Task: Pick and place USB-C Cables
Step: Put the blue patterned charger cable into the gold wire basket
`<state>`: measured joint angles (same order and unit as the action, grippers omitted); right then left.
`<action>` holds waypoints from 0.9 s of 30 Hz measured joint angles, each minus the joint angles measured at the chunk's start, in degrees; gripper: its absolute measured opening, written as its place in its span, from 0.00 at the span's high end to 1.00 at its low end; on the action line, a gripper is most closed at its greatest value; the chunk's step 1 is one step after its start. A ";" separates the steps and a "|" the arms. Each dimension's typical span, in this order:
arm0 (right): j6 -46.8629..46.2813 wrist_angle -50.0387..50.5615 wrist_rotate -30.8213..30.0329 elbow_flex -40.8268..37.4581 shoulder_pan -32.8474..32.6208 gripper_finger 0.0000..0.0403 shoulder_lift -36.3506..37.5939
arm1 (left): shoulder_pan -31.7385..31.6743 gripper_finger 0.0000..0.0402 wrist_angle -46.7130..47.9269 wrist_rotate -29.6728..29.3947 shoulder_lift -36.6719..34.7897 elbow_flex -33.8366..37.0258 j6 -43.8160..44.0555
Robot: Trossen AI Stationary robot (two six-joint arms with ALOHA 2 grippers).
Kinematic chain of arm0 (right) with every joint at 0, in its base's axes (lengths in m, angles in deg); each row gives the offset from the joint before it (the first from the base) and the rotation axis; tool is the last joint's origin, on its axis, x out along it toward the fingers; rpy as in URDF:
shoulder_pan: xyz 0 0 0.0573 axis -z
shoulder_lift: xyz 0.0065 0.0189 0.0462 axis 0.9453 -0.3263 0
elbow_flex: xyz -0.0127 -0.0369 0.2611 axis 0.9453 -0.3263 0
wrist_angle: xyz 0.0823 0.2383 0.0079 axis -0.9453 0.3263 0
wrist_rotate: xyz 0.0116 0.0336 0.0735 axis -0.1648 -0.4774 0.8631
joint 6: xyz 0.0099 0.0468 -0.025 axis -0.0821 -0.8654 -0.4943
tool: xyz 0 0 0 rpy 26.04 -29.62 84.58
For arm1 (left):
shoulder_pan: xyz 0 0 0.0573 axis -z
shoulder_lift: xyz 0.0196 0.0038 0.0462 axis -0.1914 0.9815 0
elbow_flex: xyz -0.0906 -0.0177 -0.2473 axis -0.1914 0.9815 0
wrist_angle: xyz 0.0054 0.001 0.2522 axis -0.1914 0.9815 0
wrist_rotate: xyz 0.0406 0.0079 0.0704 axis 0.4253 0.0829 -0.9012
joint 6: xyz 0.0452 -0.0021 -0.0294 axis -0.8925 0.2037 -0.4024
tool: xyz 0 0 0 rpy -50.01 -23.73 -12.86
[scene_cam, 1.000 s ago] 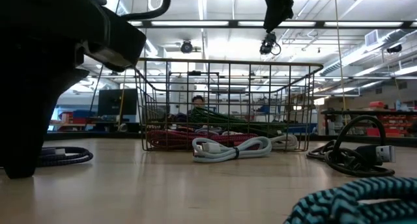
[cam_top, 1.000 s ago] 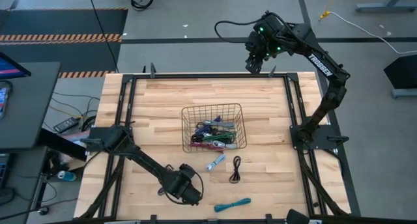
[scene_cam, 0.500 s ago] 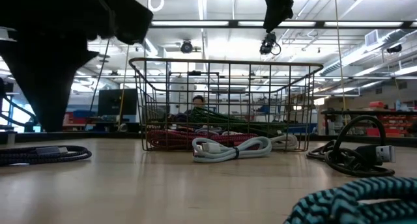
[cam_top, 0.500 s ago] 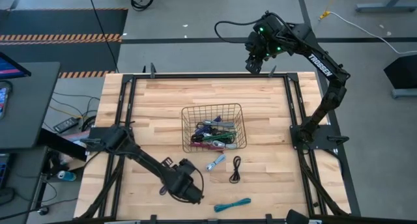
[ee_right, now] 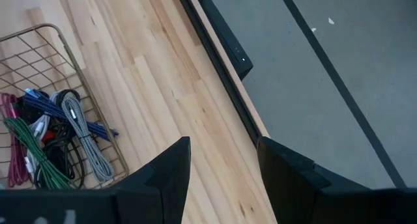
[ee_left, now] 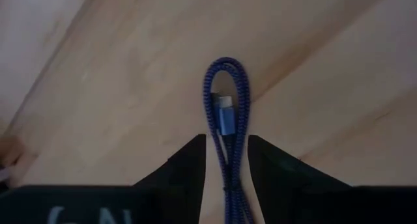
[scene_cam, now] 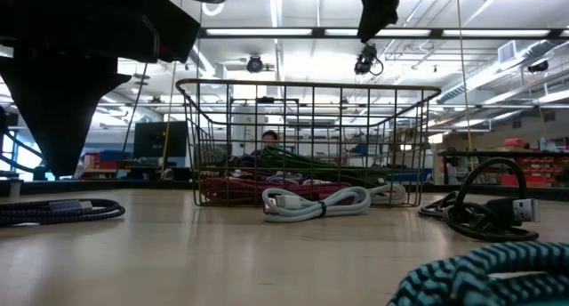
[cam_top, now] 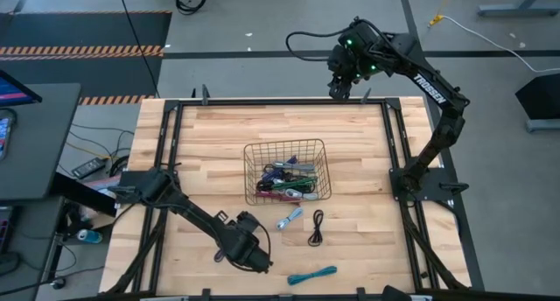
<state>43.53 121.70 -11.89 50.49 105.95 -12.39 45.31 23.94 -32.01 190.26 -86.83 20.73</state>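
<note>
- Two arms in view; left gripper (cam_top: 249, 254) low over the table's near left part, right gripper (cam_top: 338, 84) parked high over the far edge.
- Left gripper: fingers (ee_left: 184, 165) straddle a blue cable (ee_left: 227, 129), narrow gap, pads a little above the strands. Cable lies flat on the wood in low view (scene_cam: 62, 210). Not pinched.
- Right gripper: fingers (ee_right: 171, 170) parted, nothing between them, only table (ee_right: 163, 87) and floor beyond.
- Basket (cam_top: 286, 171) mid-table, holds a pile of cables: green (ee_right: 32, 149), grey (ee_right: 85, 142), blue (ee_right: 45, 105), maroon (ee_right: 10, 142), black too.
- Loose on the table near the basket's near side: grey cable (cam_top: 290, 218), just beside it black cable (cam_top: 317, 227).
- Teal cable (cam_top: 311, 275) near the front edge, well apart from the basket.
- Low view: grey cable (scene_cam: 316, 202) in front of the basket wall, black one (scene_cam: 484, 208) to its right, teal one (scene_cam: 484, 272) closest to camera.
- Left gripper sits between the blue cable and the teal one in the high view; blue cable mostly hidden under it there.
</note>
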 joint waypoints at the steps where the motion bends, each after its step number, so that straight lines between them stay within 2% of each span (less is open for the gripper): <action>1: 0.02 0.02 0.00 0.00 -0.15 0.54 0.00 | 0.00 0.70 0.31 0.21 -0.01 0.00 0.13; 16: 1.89 -0.02 -0.01 -0.02 -0.78 0.54 0.00 | 0.02 0.69 -0.97 1.10 0.05 1.45 3.08; 22: 2.60 -0.02 -0.02 -0.01 -0.78 0.54 -0.01 | 0.06 0.63 -1.29 5.37 0.19 4.59 5.14; 27: 2.60 -0.04 -0.02 -0.02 -0.78 0.54 0.00 | 0.02 0.57 -1.78 5.56 0.16 4.57 5.09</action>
<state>46.13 121.65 -11.91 50.47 105.17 -12.39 45.34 22.15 -26.45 190.42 -82.27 25.82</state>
